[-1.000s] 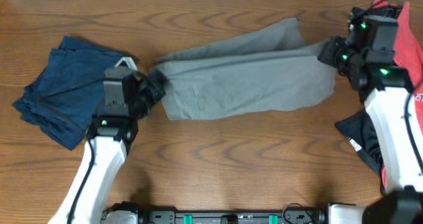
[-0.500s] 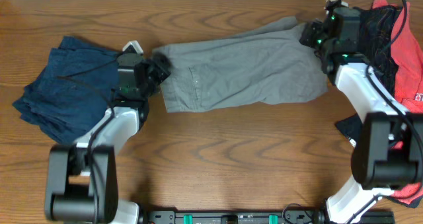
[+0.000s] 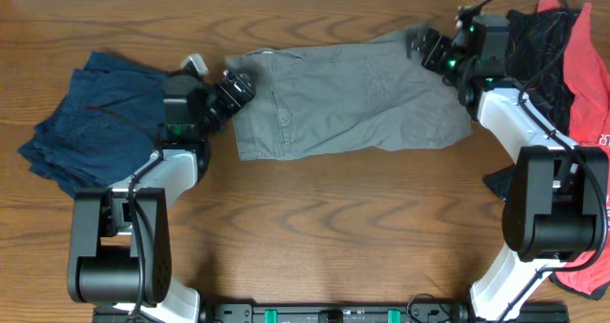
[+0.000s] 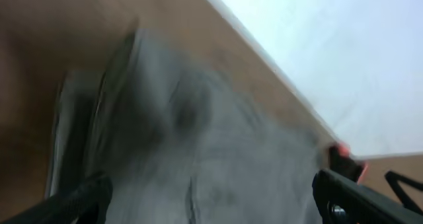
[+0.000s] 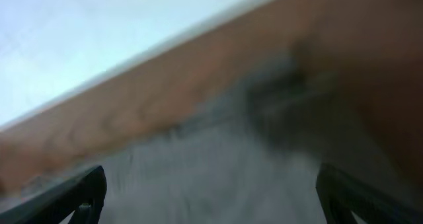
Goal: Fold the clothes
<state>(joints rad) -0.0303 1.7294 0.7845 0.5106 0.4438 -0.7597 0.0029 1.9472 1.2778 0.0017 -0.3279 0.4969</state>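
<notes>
Between the fingers [image 4: 82, 196] of the left gripper [image 3: 238, 87] lies the near end of the shorts [image 3: 353, 99]. Both fingertips stand wide apart at the lower corners of the left wrist view. Grey cloth fills the gap and runs on ahead of them, much blurred. From above, this gripper sits at the shorts' left edge, its tips over the upper corner of the cloth; whether they touch it I cannot tell.

The right gripper [image 3: 422, 47] is at the opposite end, its tips over the shorts' far right corner. Its fingers [image 5: 76, 194] are likewise spread wide, with blurred grey cloth between and just ahead of them and bare table [image 3: 315, 228] beyond.

The shorts lie spread flat across the middle of the table, stretched between the two grippers, with a few creases and a seam line near the left fingers.

Behind the left gripper, beside its arm, is a crumpled navy garment [image 3: 91, 123]. Behind the right gripper a black-patterned garment [image 3: 538, 37] lies against a red garment [image 3: 586, 75] at the table's edge. A dark garment [image 3: 505, 185] shows beside the right arm.
</notes>
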